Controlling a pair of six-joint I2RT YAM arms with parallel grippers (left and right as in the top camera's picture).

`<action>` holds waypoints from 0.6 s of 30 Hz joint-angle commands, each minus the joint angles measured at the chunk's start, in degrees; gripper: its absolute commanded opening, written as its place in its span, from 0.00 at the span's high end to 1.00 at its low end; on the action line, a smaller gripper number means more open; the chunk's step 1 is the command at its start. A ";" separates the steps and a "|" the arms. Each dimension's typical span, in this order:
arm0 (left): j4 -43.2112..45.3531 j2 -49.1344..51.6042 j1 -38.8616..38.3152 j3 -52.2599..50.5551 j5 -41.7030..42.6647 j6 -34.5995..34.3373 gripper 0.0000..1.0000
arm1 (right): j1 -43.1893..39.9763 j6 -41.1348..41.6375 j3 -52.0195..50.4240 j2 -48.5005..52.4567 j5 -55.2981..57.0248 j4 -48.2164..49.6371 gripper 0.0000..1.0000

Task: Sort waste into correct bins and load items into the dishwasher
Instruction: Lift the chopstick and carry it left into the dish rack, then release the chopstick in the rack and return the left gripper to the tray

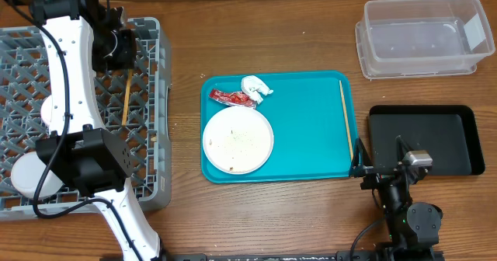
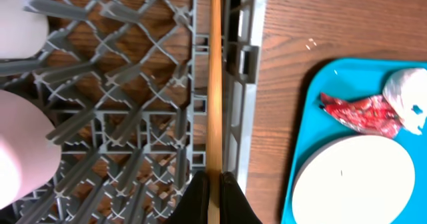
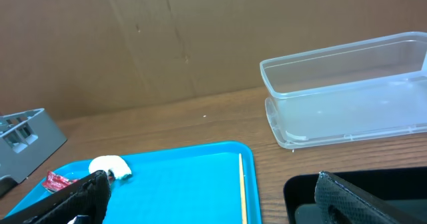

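Two chopsticks make up the pair, and they are well apart. One chopstick is pinched at its near end by the left jaws, which are pressed together on it at the bottom of the left wrist view. It runs straight up the frame along the right-hand wall of the grey dish rack, and I cannot tell whether it rests on the lattice or hangs just over it. The second chopstick lies flat on the teal tray close to its right edge, right of centre in the overhead view. The right jaws stand spread and empty, well above the table by the tray's lower right corner beside the black tray. A stick like this is probably very light, stiff and smooth. Held at one tip, it can likely swing in the pinch, and it is thin enough to drop through an opening in the grid unless it is laid across the bars. The second one probably calls for a hold near its middle, with the jaws straddling its narrow width and closing square to it. Lying on slick plastic, it may skate or roll away. The white plate, red wrapper and tissue sit at the tray's left, clear of that stick.
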 commanded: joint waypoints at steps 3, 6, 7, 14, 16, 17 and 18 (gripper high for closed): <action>1.81 1.46 -0.07 -0.44 -0.94 1.77 0.96 | -0.33 0.17 -0.59 -0.63 0.31 0.35 0.00; 2.78 1.75 -0.22 -0.94 2.05 6.05 0.96 | -0.33 0.17 -0.59 -0.63 0.31 0.35 0.00; 3.32 1.75 -0.24 -1.51 2.01 6.05 0.96 | -0.33 0.17 -0.59 -0.63 0.31 0.35 0.00; 7.61 1.75 -0.15 -8.55 1.73 6.03 0.95 | -0.33 0.17 -0.59 -0.63 0.31 0.35 0.00; 8.94 1.75 -0.17 -10.71 1.77 6.03 0.95 | -0.33 0.17 -0.57 -0.63 0.31 0.35 0.00; 9.70 1.75 -0.17 -11.76 1.77 6.01 0.95 | -0.33 0.17 -0.59 -0.63 0.31 0.35 0.00; 10.27 1.75 -0.17 -12.52 1.84 5.84 0.94 | -0.33 0.17 -0.59 -0.63 0.31 0.35 0.00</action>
